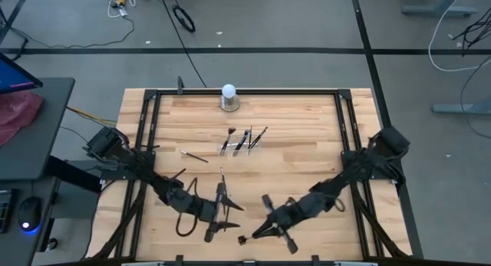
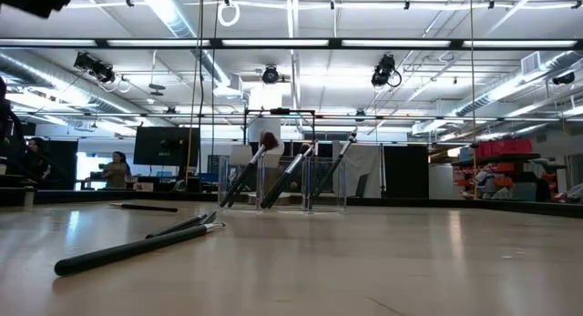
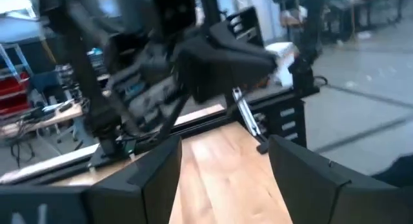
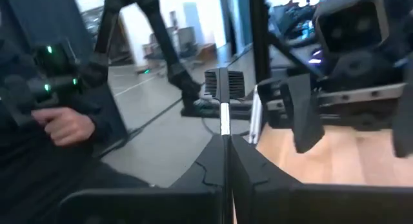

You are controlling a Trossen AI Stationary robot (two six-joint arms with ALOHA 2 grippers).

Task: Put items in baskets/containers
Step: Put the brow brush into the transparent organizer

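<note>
between the right gripper's clenched fingers a brush is pinched by its handle, bristles outward. beside it, the left gripper is spread and holds nothing. well beyond both, the clear holder keeps several brushes leaning.

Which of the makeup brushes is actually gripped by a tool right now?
The brush pinched roughly level in the right tool, near the table's front edge. The others stand in the clear holder or lie loose on the wood.
</note>
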